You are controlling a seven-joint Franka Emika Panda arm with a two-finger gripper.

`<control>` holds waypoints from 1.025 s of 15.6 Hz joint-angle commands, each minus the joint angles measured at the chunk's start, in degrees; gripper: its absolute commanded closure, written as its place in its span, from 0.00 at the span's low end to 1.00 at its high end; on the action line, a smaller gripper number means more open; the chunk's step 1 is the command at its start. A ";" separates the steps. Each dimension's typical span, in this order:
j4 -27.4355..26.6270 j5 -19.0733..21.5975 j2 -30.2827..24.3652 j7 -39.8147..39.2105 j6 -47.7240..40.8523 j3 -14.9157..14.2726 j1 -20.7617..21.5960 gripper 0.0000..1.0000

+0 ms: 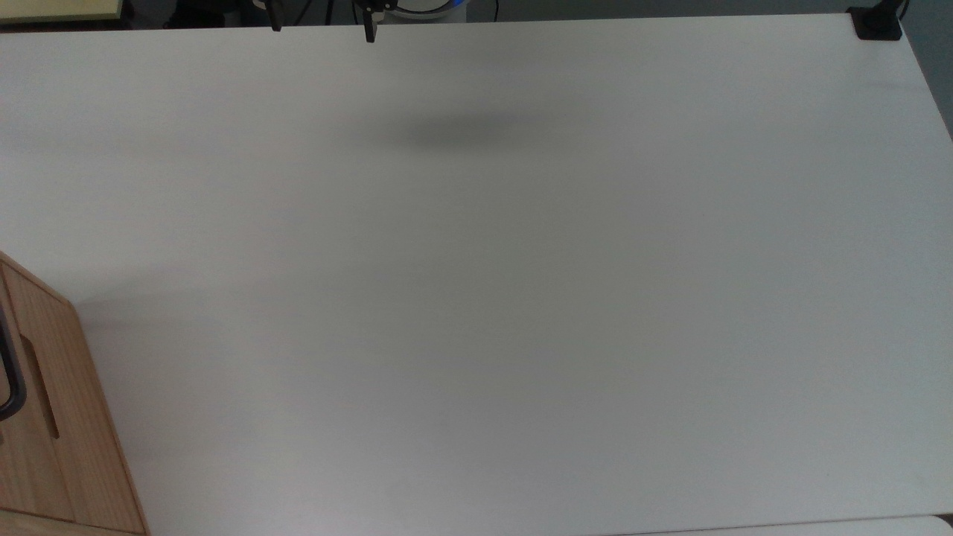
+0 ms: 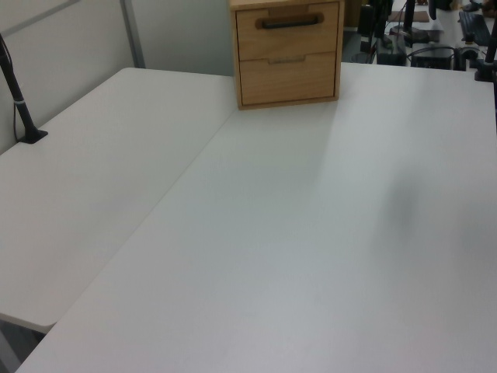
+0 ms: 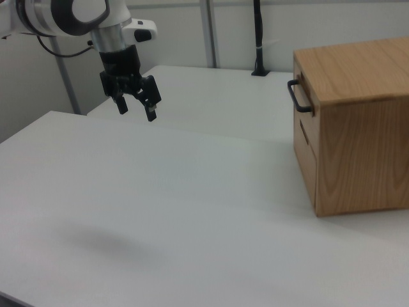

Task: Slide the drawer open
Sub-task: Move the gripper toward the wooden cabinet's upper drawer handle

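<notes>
Gripper (jaws apart) — well off drawer

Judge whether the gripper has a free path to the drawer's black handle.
Probably yes: the gripper hangs open above the bare white table, well apart from the handle on the closed drawer, with nothing between them.

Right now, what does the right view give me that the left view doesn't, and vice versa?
Right view: the arm and its gripper, jaws open, above the table far from the cabinet, plus the cabinet's side and top, the handle sticking out. Left view: the cabinet head-on, the top drawer and the lower drawer below it, both shut. Shared: the cabinet, the black handle and the white table.
</notes>
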 commanded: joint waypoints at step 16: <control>1.74 -5.04 5.48 -14.27 1.98 -1.02 4.61 0.00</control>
